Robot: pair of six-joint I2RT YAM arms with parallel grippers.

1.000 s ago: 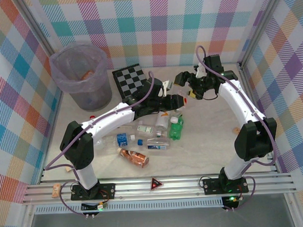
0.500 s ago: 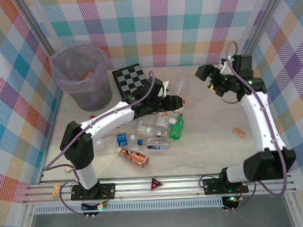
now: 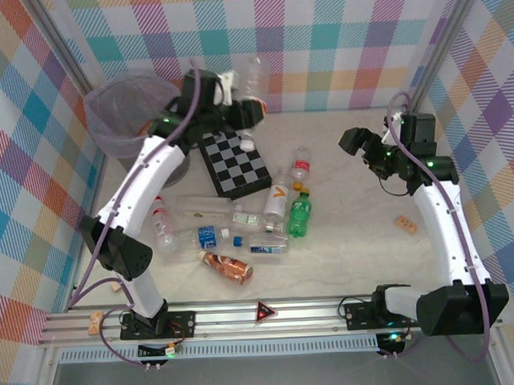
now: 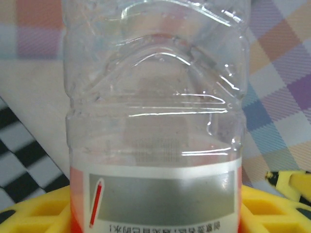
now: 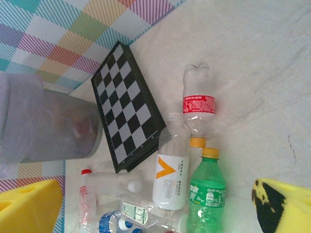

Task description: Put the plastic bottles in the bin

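Since a second ago the left arm [image 3: 147, 175] has swung up from the heap of bottles to about 11 o'clock on the counter [image 3: 361, 256], lifting a clear bottle [image 3: 253, 73], while the chequered board [image 3: 239, 159] has stayed where it was, and the right arm [image 3: 439, 211] has drawn back towards 2 o'clock. The left jaws are clamped on the clear bottle, their yellow pads [image 4: 39, 216] against its red-edged label, holding it off the counter at 3 o'clock of the bin [image 3: 111, 121], apart from the rim. The right jaws stand wide open and hold nothing. Other bottles lie mid-counter: a red-labelled one [image 3: 300, 164], a white one with an orange mark [image 3: 278, 194], a green one [image 3: 299, 215], a blue-labelled one [image 3: 206, 236], and a brown-orange one [image 3: 227, 266] at the heap's 6 o'clock.
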